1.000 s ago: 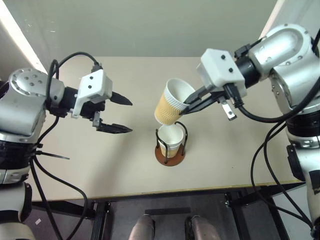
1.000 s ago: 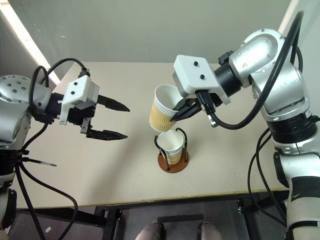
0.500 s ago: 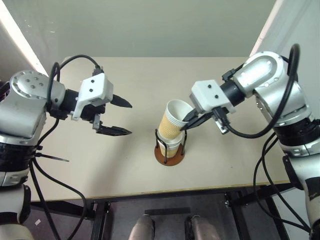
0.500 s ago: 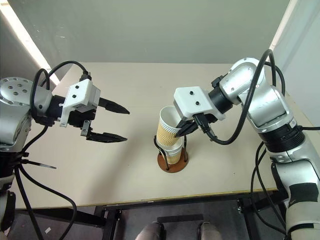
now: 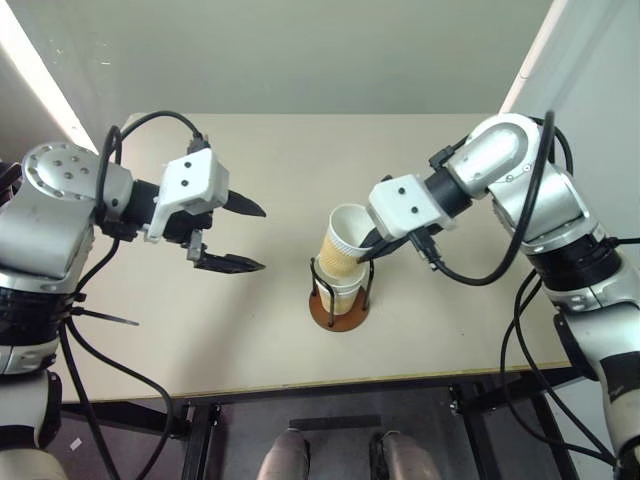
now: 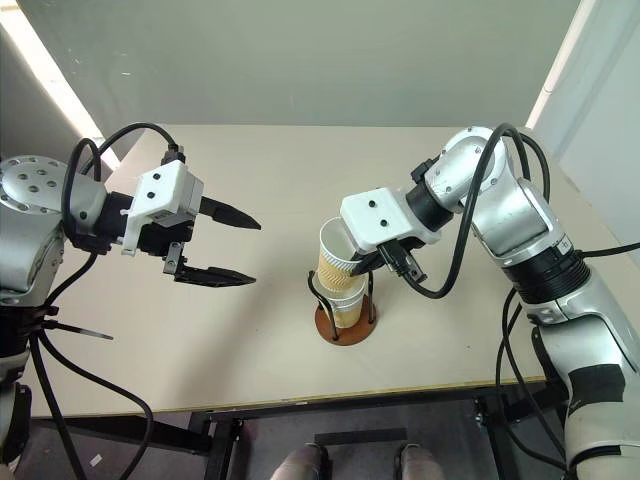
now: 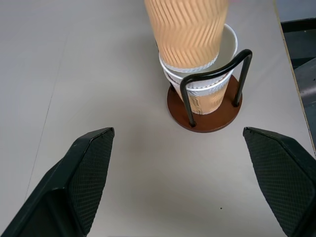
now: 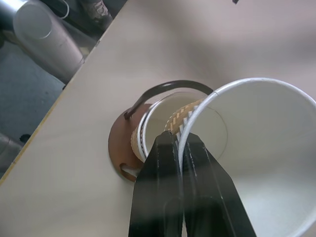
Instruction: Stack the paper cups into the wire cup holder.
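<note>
Right claw point(image 6: 358, 262) is pinching the white rolled rim of a tilted tan-yellow paper cup point(image 6: 334, 256), its bottom entering cups nested in the black-wire, brown-based holder point(image 6: 345, 322) on the beige tabletop point(image 6: 250, 340). Left claw point(image 6: 238, 248) is hovering well apart, gaping wide, empty.

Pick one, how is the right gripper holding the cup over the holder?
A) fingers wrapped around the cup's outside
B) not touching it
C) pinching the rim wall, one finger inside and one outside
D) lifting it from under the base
C: in the right wrist view the right gripper is shut on the white rim of the held paper cup, one finger inside and one outside, above the cups already in the wire cup holder.
</note>
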Motion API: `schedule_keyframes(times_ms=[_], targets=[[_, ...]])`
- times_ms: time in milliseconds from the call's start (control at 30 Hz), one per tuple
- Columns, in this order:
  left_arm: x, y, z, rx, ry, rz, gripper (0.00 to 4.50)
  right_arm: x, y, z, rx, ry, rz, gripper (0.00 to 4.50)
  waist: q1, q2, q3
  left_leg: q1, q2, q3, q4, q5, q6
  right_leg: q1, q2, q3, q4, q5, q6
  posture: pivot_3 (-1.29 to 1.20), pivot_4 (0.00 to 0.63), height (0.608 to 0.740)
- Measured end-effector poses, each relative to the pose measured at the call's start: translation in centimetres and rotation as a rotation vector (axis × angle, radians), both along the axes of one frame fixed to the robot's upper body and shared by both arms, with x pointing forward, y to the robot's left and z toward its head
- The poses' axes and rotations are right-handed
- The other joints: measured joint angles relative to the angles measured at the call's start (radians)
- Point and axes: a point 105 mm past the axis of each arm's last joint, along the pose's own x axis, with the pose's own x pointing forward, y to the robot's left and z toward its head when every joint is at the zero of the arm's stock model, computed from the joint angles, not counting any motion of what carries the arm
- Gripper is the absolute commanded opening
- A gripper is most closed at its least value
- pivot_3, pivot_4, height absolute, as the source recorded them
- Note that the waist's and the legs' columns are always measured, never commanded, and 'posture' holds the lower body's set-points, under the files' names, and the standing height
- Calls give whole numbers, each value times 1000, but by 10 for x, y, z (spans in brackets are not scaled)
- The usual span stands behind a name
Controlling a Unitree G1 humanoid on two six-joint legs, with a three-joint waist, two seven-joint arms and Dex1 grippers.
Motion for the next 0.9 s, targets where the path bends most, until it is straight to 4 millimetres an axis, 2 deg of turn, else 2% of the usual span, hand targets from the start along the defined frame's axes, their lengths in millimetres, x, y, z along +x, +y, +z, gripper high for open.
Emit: schedule_keyframes(times_ms=[100,400,500,567,667,733,900], targets=[[0,0,0,0,0,0,4500,-3,1,1,11,29,-1,608,0,0,0,0,0,0,0,0,0,0,0,0,0,0,0,0,150,740],[0,0,0,2,-2,0,4500,-9,15,4,89,142,-24,3632,0,0,0,0,0,0,0,0,0,0,0,0,0,0,0,0,150,740],[1,0,0,-3,-7,10,4500,-5,24,19,217,158,-67,3632,-1,0,0,0,0,0,-1,0,0,-1,0,0,0,0,0,0,150,740],[7,0,3,-55,-34,55,4500,3,33,39,402,177,-143,3632,-1,0,0,0,0,0,-1,1,-1,-1,0,0,0,0,0,0,150,740],[14,5,6,-113,-64,130,4500,20,32,54,603,220,-281,3632,0,0,0,0,0,-1,-1,1,-1,0,0,-1,0,0,0,0,150,740],[18,10,6,-165,-73,187,4500,39,24,54,722,255,-413,3632,0,0,0,1,0,0,-1,1,-2,0,0,-1,0,0,-1,0,150,740],[29,21,8,-323,-93,321,4500,85,-10,32,900,300,-737,3632,5,0,0,0,0,-1,-1,2,-4,0,0,-1,0,2,-1,0,150,740]])
